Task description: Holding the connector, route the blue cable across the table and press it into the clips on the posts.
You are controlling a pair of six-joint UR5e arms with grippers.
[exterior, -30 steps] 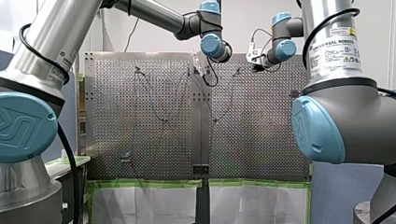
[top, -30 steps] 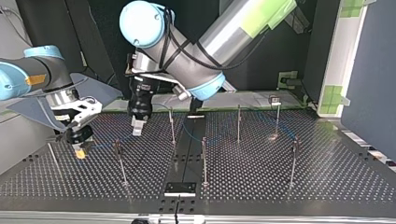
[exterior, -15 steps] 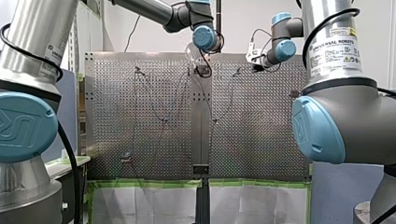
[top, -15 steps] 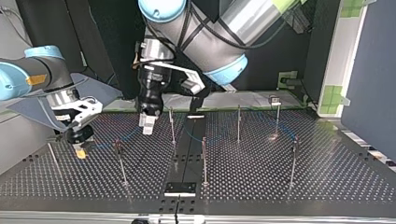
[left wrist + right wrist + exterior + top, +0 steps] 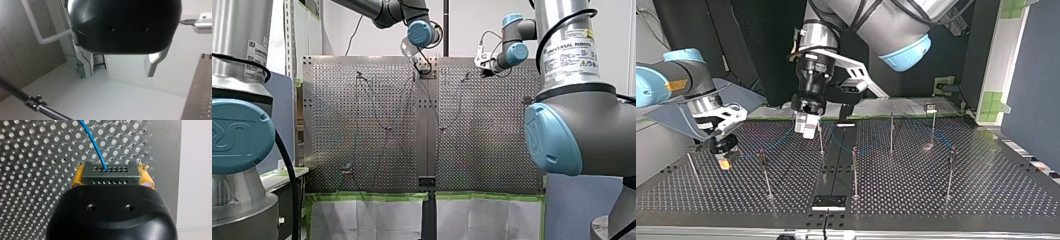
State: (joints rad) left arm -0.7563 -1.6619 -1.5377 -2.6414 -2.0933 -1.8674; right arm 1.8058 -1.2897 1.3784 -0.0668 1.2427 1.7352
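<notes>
Connector [image 5: 110, 177] sits pinched in my right tool [image 5: 724, 161] near the table [image 5: 165, 150] edge, my left tool [image 5: 118, 73] spread.

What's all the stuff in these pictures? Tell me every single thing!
Table: one, silver, full of holes, under everything.
Posts: about seven, thin metal, upright across the table.
Cable: one, blue, leaving the connector and strung between posts.
Connector: one, grey, clamped in my right gripper.
Tape: green strips, along the table's edge at the bottom of the front view.
Plate: one, black, mid-table at the edge nearest the top view.
Left gripper: black with metal fingers, open and empty, above the table.
Right gripper: yellow pads, shut on the connector, low over the table at the top view's left.
</notes>
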